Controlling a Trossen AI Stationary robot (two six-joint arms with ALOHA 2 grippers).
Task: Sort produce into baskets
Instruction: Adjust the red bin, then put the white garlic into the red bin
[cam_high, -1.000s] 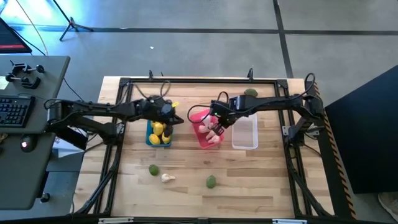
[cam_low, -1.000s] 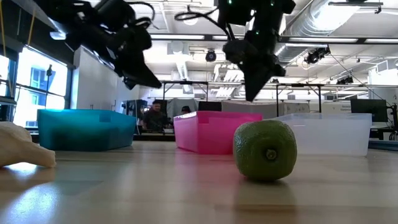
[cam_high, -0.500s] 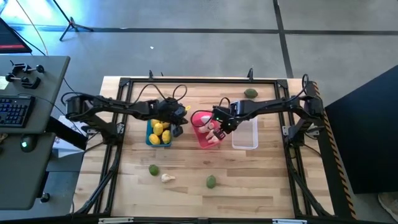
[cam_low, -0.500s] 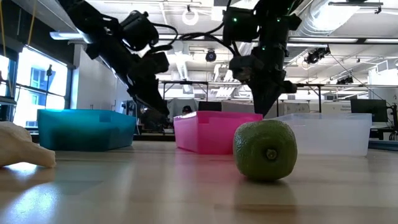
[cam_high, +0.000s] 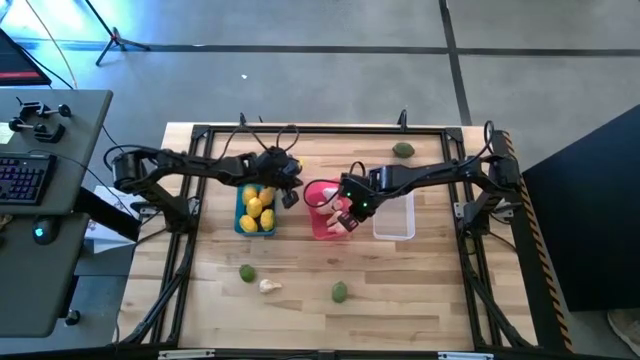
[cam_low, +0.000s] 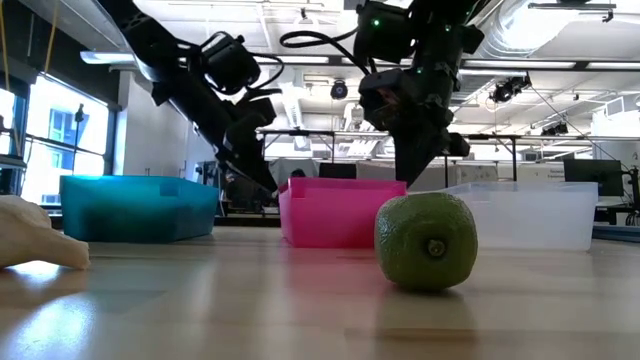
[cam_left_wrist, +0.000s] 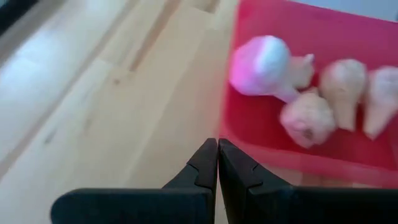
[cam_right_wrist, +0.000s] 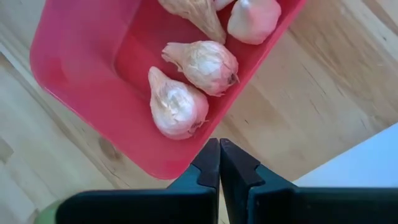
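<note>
Both grippers are pinched fully together with nothing in them, and they're bracketing the pink basket (cam_high: 325, 208). The right gripper (cam_high: 352, 207) hangs over that basket's 3 o'clock rim, between it and the clear basket (cam_high: 394, 214). The left gripper (cam_high: 291, 194) sits just off the pink one's 9 o'clock side, next to the blue basket (cam_high: 256, 212) with its lemons (cam_high: 254, 209). The right wrist view shows the fingers closed right above the rim, garlic bulbs (cam_right_wrist: 193, 87) lying in the pink bin below.

What matters for the next grab: the loose stuff is mostly down toward 6 o'clock. There's a lime (cam_high: 340, 291) almost straight below the right gripper, so I'd guess that arm gets it. The stray garlic bulb (cam_high: 269, 286) and another lime (cam_high: 246, 272) lie closer to the left arm's side. One more lime (cam_high: 403, 150) sits up at 12 o'clock behind the clear basket, nearer the right arm. The garlic's long axis looks roughly 3-to-9, though it's too small to be sure.
</note>
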